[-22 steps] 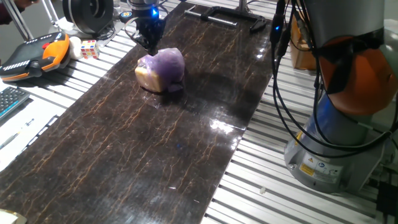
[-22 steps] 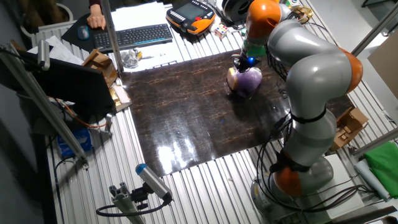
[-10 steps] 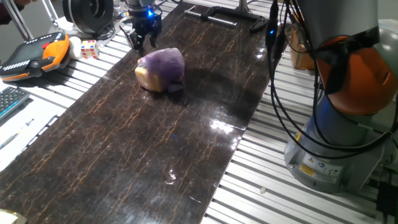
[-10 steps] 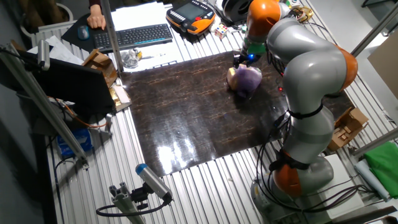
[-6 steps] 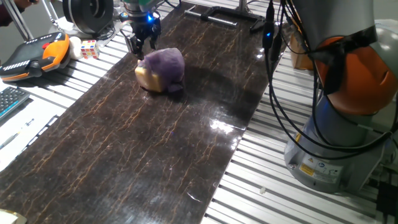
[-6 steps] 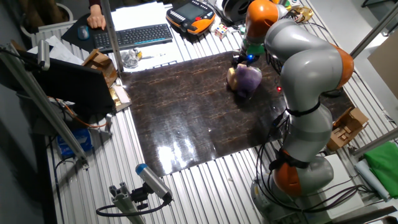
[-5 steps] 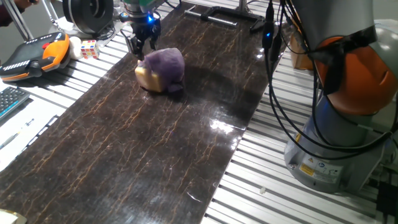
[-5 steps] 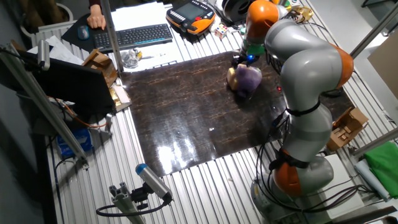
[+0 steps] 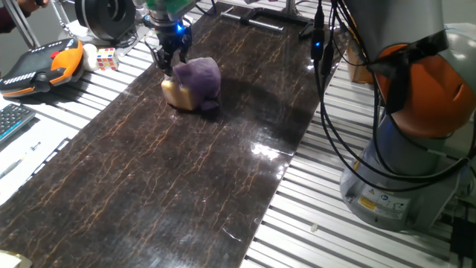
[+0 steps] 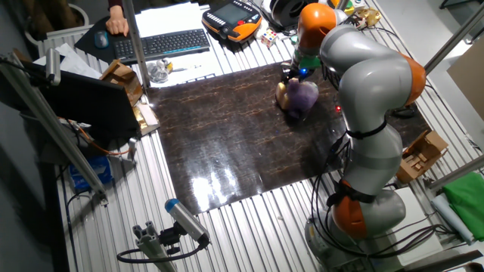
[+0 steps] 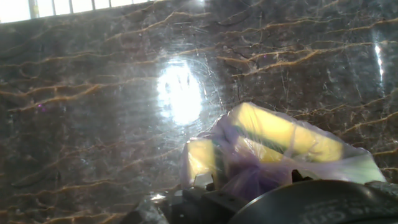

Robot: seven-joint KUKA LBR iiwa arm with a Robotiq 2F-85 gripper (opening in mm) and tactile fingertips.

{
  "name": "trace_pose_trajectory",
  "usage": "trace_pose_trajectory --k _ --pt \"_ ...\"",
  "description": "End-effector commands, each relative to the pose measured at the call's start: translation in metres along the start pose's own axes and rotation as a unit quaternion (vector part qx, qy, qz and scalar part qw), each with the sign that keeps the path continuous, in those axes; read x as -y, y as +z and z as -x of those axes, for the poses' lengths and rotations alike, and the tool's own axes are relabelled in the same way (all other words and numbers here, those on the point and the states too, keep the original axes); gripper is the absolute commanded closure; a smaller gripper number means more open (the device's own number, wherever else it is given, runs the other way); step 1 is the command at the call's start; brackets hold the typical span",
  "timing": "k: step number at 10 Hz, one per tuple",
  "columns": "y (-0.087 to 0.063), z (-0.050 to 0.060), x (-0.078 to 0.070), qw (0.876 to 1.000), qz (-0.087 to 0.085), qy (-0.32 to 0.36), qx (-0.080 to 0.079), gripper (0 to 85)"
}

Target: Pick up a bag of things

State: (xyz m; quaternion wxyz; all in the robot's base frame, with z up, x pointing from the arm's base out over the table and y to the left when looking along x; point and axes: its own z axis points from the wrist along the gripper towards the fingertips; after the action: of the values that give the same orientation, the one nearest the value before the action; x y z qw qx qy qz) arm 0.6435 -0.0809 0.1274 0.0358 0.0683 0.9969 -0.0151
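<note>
- The small multicoloured cube (image 9: 106,58) stood at the far left on the slatted table (image 9: 312,216), beside an orange teach pendant (image 9: 41,63). It was well apart from the work and probably only left there, not part of the task.
- The gripper (image 9: 170,61) hung over the upper left edge of the bag, fingers pointing down, and their tips seemed to reach the plastic. The fingers looked wide apart and were not yet pinching the film, but I cannot tell if they were already closing.
- The bag of things (image 9: 193,83) lay on the dark marbled mat (image 9: 186,171), near its far end, with the tan block toward the gripper and the twisted tail on the mat at the front of the bag. It rested on the mat and was not lifted.
- I judged the gripper was placed at the edge because loose plastic there is easier to pinch than the lumpy middle.
- The arm's base (image 9: 401,149) stood at the right, outside the mat.
</note>
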Motion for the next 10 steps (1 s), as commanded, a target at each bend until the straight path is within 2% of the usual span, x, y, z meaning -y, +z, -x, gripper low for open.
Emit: trace_pose_trajectory --k 1,5,9,10 --pt "0.0006 0.0 0.0001 1.0 0.0 0.0 0.0 21.0" --pt "0.005 0.0005 -0.0002 1.0 0.0 -0.005 0.001 27.0" --pt "0.0073 0.0007 0.0001 1.0 0.001 -0.009 0.004 44.0" --pt "0.0075 0.0005 0.0006 1.0 0.002 -0.012 0.004 52.7"
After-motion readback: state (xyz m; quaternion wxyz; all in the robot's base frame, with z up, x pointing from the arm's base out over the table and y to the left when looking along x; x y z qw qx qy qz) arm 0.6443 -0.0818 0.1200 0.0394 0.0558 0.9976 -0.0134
